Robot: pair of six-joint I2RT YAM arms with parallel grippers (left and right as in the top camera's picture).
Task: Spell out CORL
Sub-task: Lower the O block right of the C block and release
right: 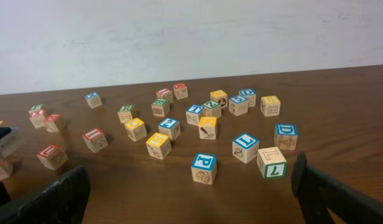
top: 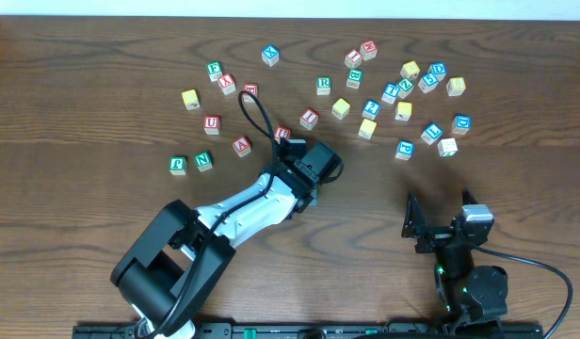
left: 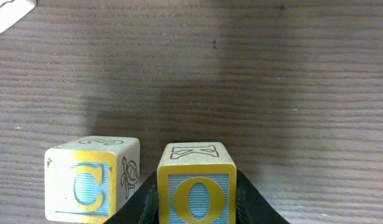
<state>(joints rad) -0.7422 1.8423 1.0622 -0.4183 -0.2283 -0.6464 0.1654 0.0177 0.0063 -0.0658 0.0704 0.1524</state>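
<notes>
Yellow-framed wooden O cube [left: 198,190] and yellow-framed wooden C cube [left: 86,183] cut off at the left wrist view's lower edge, pale wooden block [left: 8,12] clipped at its top-left corner, both lettered cubes hidden overhead

I see a dark brown wood-grain bench [top: 73,66] with small wooden letter cubes [top: 340,108] scattered across its far half, and a yellow-faced C cube [left: 92,180] just beside a yellow-faced O cube [left: 196,186].

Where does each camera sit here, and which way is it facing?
Overhead: above the table, looking straight down; left arm, right arm and the scattered blocks show.
Left wrist: behind the left hand, facing the table; the hand grips the O block beside the C block.
Right wrist: low, facing the wall across the blocks; the open right hand frames the view.
Shared: overhead and right wrist both see the scattered blocks.
</notes>
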